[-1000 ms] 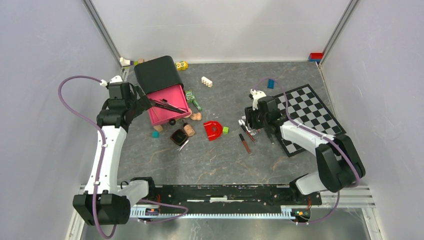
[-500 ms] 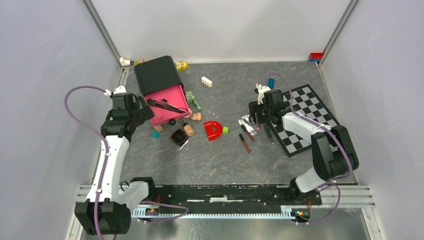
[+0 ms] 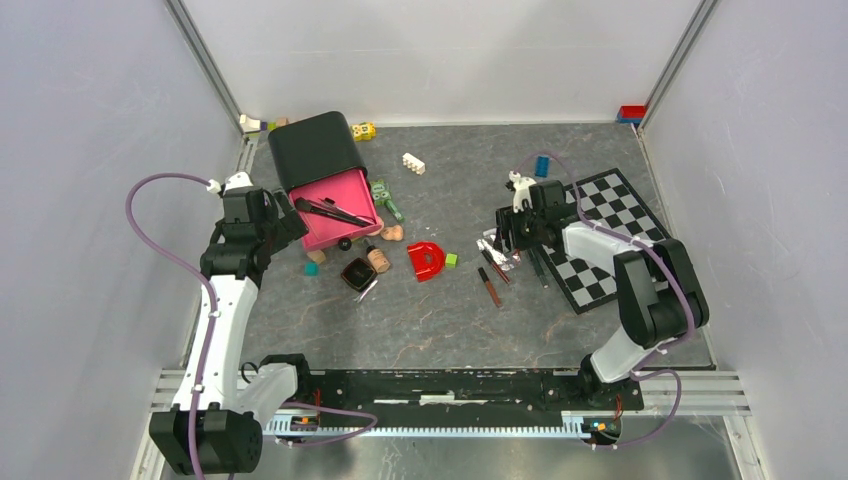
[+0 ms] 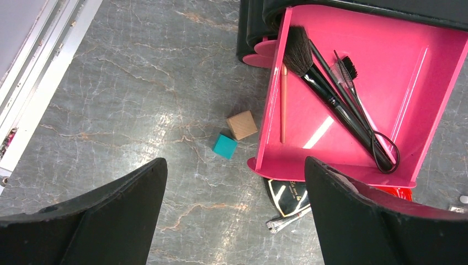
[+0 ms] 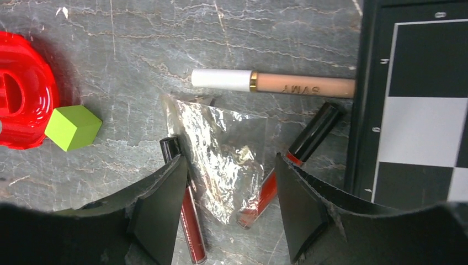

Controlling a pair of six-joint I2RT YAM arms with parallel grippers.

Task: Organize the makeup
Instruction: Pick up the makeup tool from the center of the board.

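Beside the checkerboard (image 5: 419, 110), the right hand (image 5: 229, 165) hovers, jaws apart, over two dark-red tubes (image 5: 190, 232) flanking a wrapper (image 5: 221, 138) on the table (image 5: 110, 33); picking looks underway, needing closure on the wrapper. Left hand (image 4: 234, 165) gapes wide over the pink tray (image 4: 403, 83).

1. Tray (image 4: 397, 83): bright pink.
2. Chessboard (image 5: 419, 116): black-and-white checks.
3. Makeup tube: peach, white cap.
4. Tubes (image 5: 193, 232): dark red, black caps.
5. Tabletop (image 4: 138, 83): grey, marble-veined.
6. Cube (image 5: 73, 127): lime green.
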